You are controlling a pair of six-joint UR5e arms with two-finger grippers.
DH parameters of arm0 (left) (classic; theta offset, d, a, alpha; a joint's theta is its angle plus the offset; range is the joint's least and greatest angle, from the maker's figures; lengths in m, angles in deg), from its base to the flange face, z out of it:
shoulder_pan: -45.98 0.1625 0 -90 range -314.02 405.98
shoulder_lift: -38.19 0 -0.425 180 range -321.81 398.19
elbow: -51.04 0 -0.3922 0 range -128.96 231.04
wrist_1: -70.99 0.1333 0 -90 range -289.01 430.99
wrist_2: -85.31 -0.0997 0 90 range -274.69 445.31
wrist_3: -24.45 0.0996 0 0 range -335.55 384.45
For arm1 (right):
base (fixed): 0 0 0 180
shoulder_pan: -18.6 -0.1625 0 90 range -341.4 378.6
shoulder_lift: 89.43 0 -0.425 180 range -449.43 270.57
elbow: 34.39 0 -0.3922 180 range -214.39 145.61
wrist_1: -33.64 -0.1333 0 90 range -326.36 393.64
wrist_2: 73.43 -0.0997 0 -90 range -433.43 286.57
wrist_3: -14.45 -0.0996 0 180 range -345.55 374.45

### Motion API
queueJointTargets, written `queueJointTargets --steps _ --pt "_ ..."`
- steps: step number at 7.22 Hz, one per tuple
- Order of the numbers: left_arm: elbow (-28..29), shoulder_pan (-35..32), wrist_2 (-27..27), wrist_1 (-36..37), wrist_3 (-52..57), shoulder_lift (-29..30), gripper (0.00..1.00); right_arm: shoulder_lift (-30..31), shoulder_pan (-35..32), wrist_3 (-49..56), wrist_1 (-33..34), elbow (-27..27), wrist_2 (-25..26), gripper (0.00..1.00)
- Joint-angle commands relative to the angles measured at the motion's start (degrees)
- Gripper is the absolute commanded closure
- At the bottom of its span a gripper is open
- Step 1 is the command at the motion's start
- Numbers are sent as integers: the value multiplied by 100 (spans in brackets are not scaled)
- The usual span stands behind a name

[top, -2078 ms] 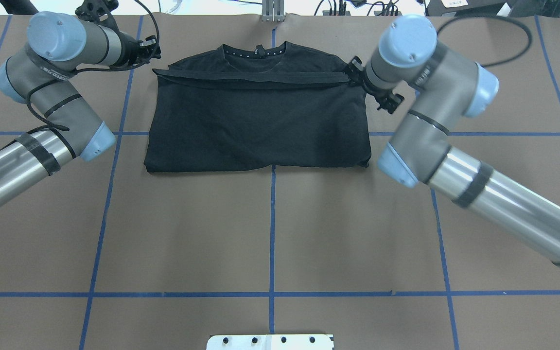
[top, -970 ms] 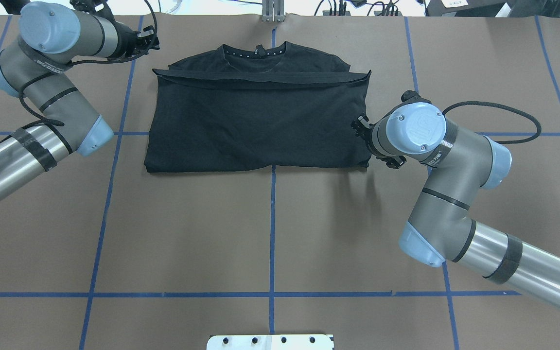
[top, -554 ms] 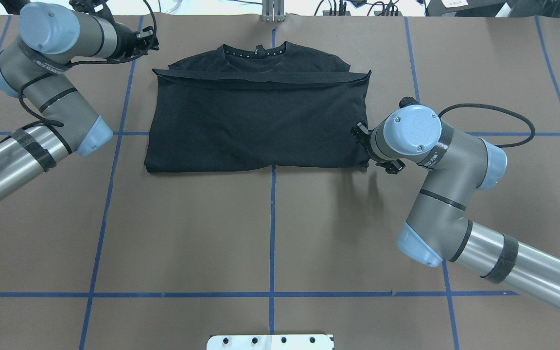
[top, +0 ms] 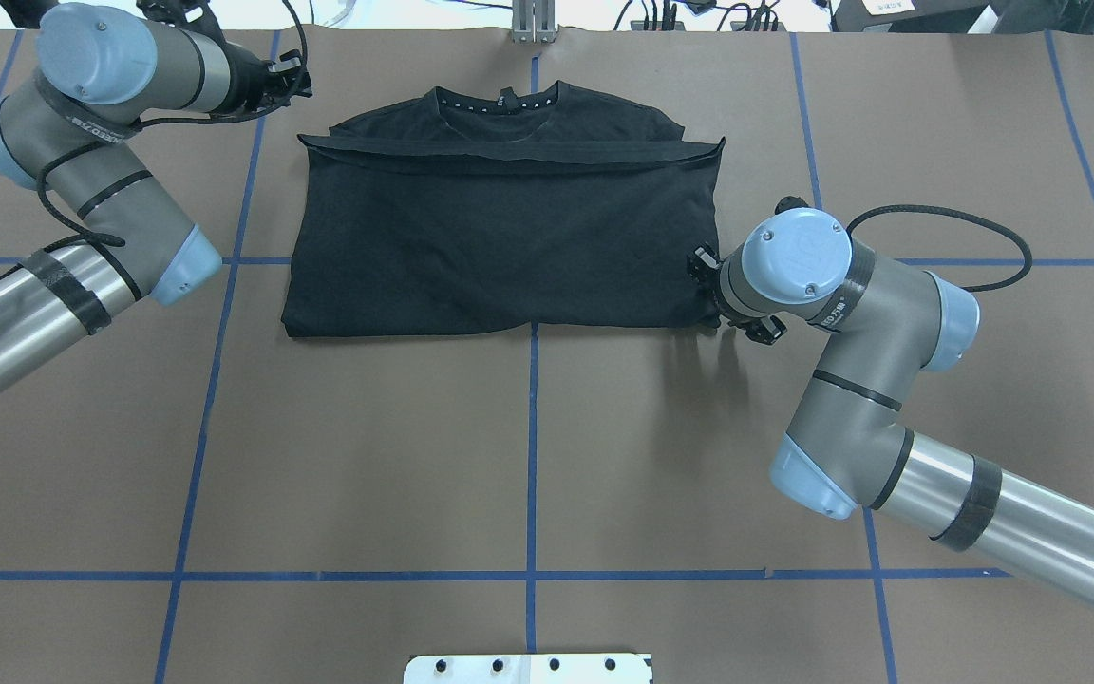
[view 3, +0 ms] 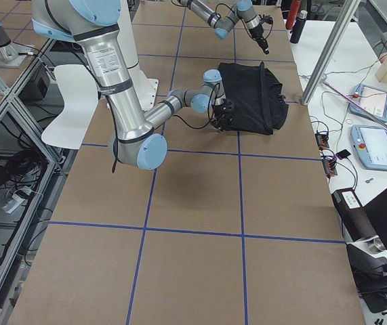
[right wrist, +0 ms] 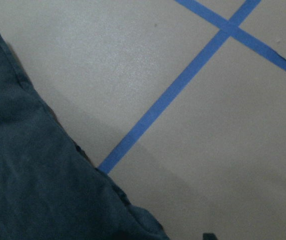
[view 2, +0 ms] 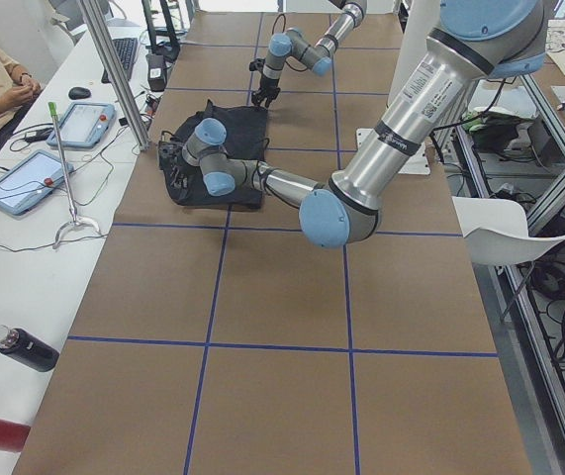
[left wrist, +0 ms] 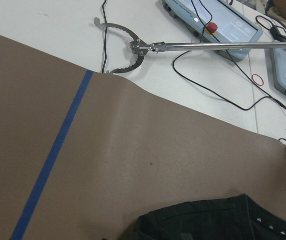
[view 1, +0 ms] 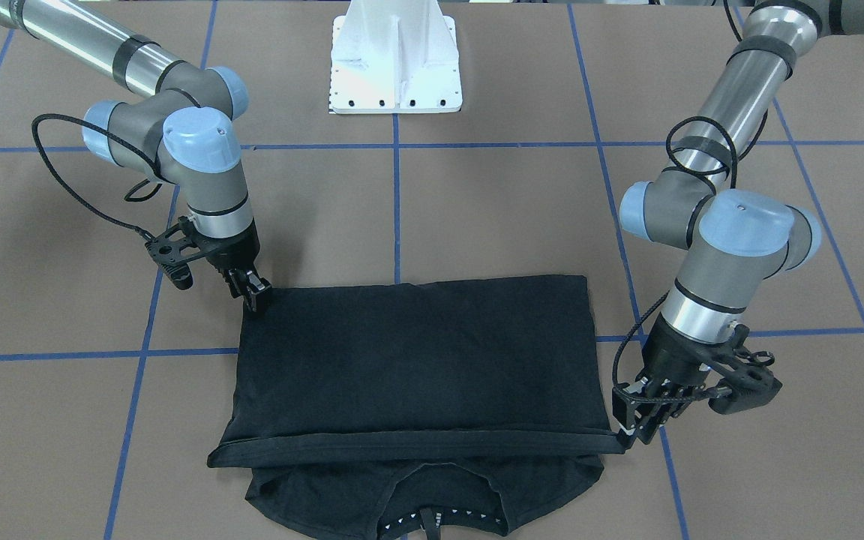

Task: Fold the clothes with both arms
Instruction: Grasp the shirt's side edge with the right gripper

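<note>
On table [top: 528,456], T-shirt [top: 499,237] crosswise, collar [top: 499,98] far-side, left hand [view 1: 631,433], right hand [view 1: 254,295] opening unclear

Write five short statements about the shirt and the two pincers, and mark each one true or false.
1. The T-shirt lies with its collar on the side away from the white base. True.
2. The right pincer is at the collar. False: it is at a corner of the shirt's edge nearest the base.
3. The left pincer is by one end of the folded-over hem near the collar. True.
4. The chest logo faces up. False: only plain black cloth shows.
5. The shirt hangs in the air. False: it lies flat on the table.
</note>
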Motion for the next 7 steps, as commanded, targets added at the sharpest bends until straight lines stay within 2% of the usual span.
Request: queueJointTargets --steps 1,2,4,5,7 --pt "-3 -1 0 0 0 2 60 -3 6 2 -146 -6 -56 100" --pt "-3 8 0 0 0 11 60 23 -29 -7 -478 -6 -126 100" --pt "-3 8 9 0 0 11 60 23 -38 10 -499 46 -266 100" --pt "-3 8 9 0 0 11 60 110 -73 10 -490 238 -468 100" --pt "-20 17 17 9 -9 20 60 871 -65 28 -176 1394 -601 100"
